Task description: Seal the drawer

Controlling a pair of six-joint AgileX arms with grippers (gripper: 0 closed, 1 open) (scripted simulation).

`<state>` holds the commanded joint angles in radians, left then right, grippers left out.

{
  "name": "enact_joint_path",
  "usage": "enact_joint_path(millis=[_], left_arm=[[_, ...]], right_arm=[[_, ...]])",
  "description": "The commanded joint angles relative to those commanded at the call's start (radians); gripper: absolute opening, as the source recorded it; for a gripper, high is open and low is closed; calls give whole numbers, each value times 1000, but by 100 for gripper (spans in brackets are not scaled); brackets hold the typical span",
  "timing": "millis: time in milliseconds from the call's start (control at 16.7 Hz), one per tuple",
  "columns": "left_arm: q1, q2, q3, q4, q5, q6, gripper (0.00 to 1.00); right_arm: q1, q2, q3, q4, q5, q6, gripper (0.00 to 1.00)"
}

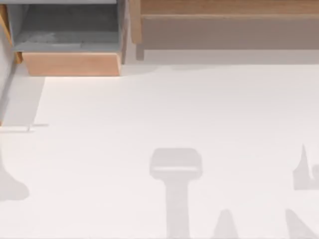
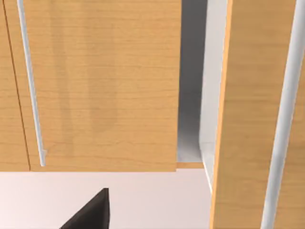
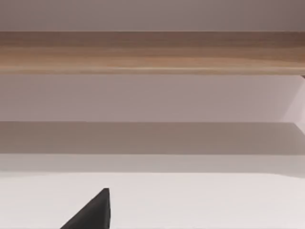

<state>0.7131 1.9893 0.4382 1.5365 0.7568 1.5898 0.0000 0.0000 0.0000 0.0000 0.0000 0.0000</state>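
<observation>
From above, the drawer (image 1: 71,63) stands pulled out at the table's (image 1: 174,114) far left, its grey inside open, beside the brown cabinet top (image 1: 224,7).

The left wrist view faces the drawer's light-orange front (image 2: 102,86) closely.

The right wrist view faces the cabinet edge (image 3: 152,52).

I cannot tell how either gripper's jaws stand.
</observation>
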Motion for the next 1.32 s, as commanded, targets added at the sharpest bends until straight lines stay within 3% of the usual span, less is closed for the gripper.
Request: enact_joint_path(millis=[540,1320], left_arm=[[-54,33,77,-42,-55,0,100],[-54,33,77,-42,-55,0,2]], right_arm=[[0,0,0,0,0,0,100],[0,0,0,0,0,0,100]])
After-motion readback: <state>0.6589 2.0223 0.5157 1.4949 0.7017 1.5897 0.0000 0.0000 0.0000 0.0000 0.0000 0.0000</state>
